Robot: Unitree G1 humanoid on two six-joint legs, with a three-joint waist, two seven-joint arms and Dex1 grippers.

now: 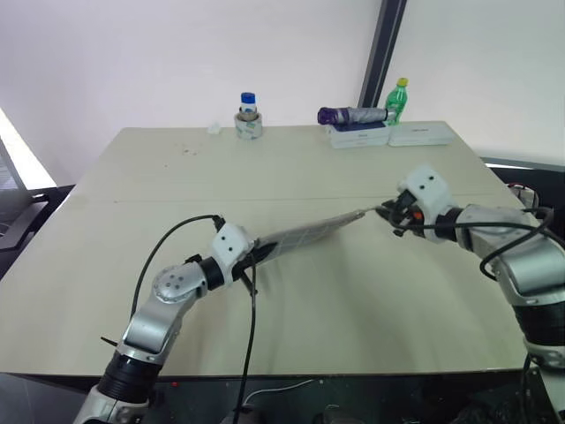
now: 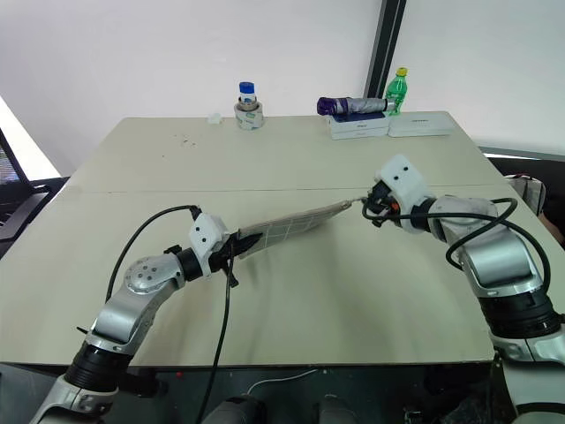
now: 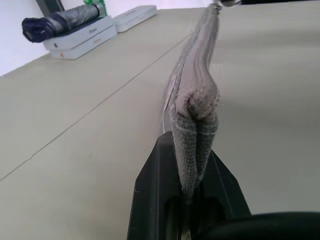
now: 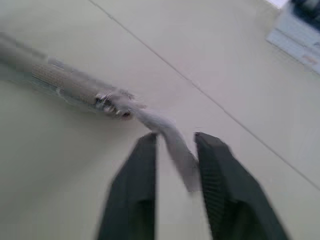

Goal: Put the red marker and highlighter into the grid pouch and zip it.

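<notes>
The flat grey fabric pouch with white grid lines (image 2: 287, 228) hangs stretched in the air over the pale tabletop (image 2: 291, 159), well short of the boxes at the far edge. The left gripper (image 2: 231, 250) is clenched on the pouch's near end, the fabric pinched between its black fingers (image 3: 157, 187). At the pouch's 2 o'clock corner sits the zipper's pale cord pull (image 4: 172, 145), lying slack between the right gripper's (image 4: 174, 172) parted fingers, so the pull reads as released. The zipper appears drawn to the end, so the closing step looks about finished. To do it well, the left grasp should stay firm and level while the right draws clear along the cord's line, without snagging it, then the pouch is set down flat. The marker and highlighter are presumably inside.
</notes>
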